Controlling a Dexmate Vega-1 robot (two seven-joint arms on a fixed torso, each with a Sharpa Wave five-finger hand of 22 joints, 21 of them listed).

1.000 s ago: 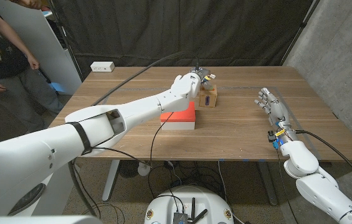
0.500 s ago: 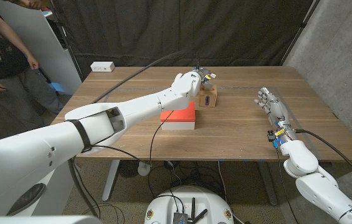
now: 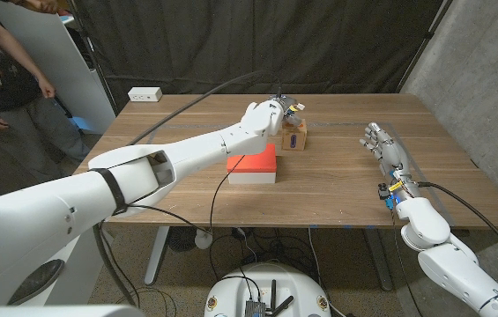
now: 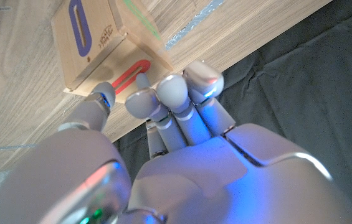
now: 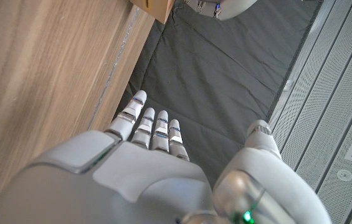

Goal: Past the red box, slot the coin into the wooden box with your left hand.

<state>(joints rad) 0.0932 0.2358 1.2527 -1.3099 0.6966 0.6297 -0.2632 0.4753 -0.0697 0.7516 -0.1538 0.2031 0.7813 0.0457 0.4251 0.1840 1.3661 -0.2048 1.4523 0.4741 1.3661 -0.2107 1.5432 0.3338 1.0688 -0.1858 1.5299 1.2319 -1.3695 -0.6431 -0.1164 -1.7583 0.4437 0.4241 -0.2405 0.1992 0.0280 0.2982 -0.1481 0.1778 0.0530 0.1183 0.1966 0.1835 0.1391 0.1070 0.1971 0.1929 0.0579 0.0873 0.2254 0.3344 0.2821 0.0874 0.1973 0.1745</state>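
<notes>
Left hand (image 3: 266, 116), fingers curled together, hovers over wooden box (image 3: 294, 137); red box (image 3: 253, 164) just beside.

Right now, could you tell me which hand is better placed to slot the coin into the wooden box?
The left hand: it hovers at the wooden box, fingertips by a slot. The right hand waits apart, farther along the table.

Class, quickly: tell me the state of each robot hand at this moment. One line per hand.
Left hand: fingers curled at the small wooden box; whether it holds a coin cannot be told.
Right hand: open, fingers straight, holding nothing.
</notes>
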